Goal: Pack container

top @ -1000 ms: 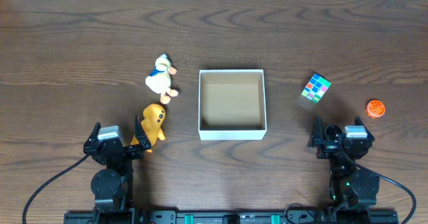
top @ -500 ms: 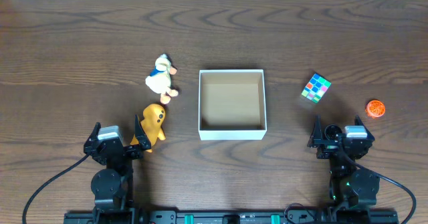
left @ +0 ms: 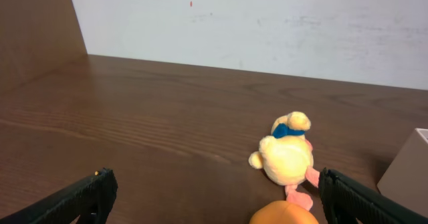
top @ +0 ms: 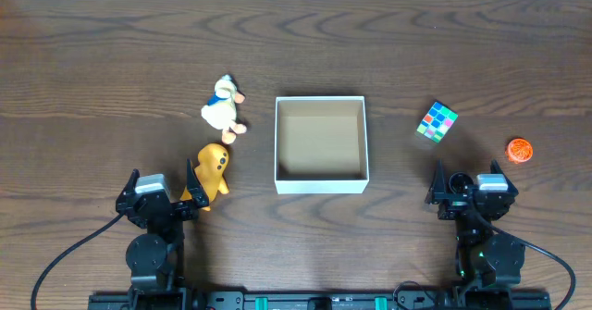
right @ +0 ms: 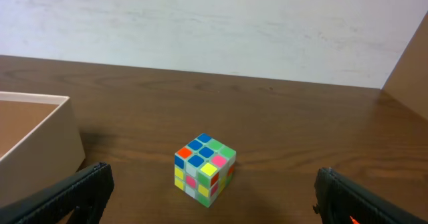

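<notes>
The container is a square white-walled box with a tan inside, at the table's middle; it holds nothing. Its wall shows in the right wrist view and its corner in the left wrist view. A cream duck plush and an orange plush toy lie left of it. A coloured puzzle cube and an orange ball lie right of it. My left gripper is open, just left of the orange toy. My right gripper is open, short of the cube.
The dark wooden table runs to a white wall at the back. Both arm bases stand at the near edge, with cables beside them.
</notes>
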Available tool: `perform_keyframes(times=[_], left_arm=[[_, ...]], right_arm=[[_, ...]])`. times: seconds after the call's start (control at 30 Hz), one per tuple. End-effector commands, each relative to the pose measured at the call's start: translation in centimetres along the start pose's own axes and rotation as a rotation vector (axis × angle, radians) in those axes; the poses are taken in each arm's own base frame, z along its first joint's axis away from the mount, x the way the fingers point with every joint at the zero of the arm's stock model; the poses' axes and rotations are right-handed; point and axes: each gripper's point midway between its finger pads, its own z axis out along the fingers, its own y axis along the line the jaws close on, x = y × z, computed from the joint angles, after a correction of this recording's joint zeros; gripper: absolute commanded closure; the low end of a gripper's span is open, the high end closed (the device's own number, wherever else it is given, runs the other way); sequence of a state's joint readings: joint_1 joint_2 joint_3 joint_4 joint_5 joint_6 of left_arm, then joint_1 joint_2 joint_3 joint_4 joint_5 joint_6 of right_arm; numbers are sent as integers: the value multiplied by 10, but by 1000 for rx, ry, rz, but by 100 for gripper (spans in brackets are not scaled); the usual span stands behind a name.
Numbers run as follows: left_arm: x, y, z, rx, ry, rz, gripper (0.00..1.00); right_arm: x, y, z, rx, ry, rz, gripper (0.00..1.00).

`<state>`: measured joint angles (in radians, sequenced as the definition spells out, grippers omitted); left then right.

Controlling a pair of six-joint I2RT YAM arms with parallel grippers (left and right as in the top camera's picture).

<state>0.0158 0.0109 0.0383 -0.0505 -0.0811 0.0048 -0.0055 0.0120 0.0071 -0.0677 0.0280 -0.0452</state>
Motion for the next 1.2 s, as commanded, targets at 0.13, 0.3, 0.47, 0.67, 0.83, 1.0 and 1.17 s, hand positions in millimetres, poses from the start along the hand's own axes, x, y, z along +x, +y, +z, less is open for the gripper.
perform_keyframes(times=[0.13,0.3,0.47,0.67,0.83,1.0,1.17], left_arm=[[19,-1,2,4,42,23,2],[19,-1,2,4,43,23,2],[19,-1,2,4,42,24,2],[19,-1,2,4,42,34,2],[18,2,2,-8,39,35,2],[-3,-3,-1,19,-3,-222,2],[-50,-10,-7,49,-25,-290,2]], right_arm=[[1,-2,0,5,1,0,1],[1,-2,0,5,1,0,1],[1,-1,0,4,0,0,1],[1,-6,0,30,1,0,1],[1,-2,0,7,2,160,1],[2,-1,0,4,25,357,1],[-22,-3,-1,13,73,330,1]])
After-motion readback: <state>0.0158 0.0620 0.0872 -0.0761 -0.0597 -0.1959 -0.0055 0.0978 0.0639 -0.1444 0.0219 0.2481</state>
